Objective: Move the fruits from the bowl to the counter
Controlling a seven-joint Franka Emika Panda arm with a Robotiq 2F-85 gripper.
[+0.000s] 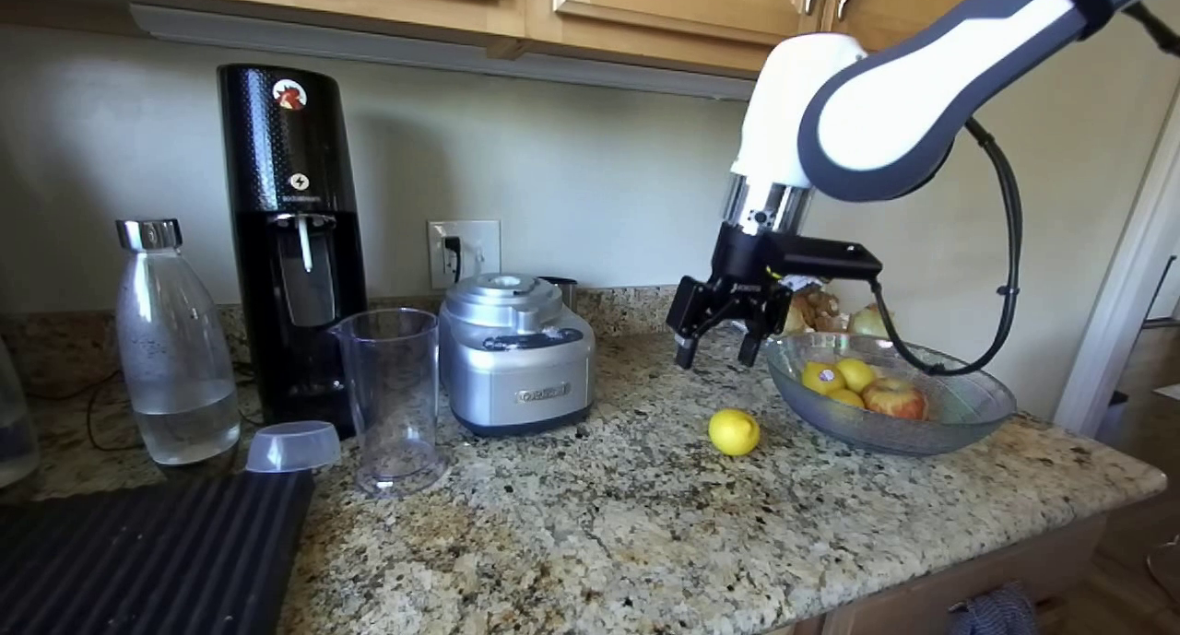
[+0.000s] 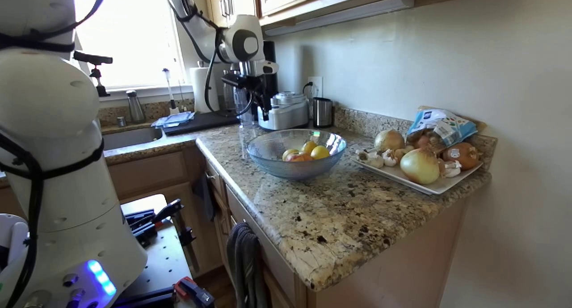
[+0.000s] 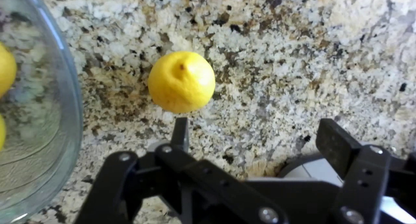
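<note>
A yellow lemon (image 1: 734, 431) lies on the granite counter (image 1: 590, 543), beside the glass bowl (image 1: 968, 428). It also shows in the wrist view (image 3: 181, 82), between the bowl's rim (image 3: 78, 113) and the gripper side. In the bowl are yellow lemons (image 1: 855, 374) and a red-and-yellow apple (image 1: 894, 399); the bowl (image 2: 290, 169) and apple (image 2: 298, 157) show in both exterior views. My gripper (image 1: 717, 352) is open and empty, above the counter, left of the bowl there. In the wrist view the fingers (image 3: 255, 133) are wide apart, with the lemon ahead of the left fingertip.
A silver food processor (image 1: 521, 377) stands close to the gripper. A tall clear beaker (image 1: 392, 395), a bottle (image 1: 175, 358), a black soda machine (image 1: 290, 248) and a black ribbed mat (image 1: 157, 552) are further left. A plate of onions and garlic (image 2: 431, 190) is behind the bowl.
</note>
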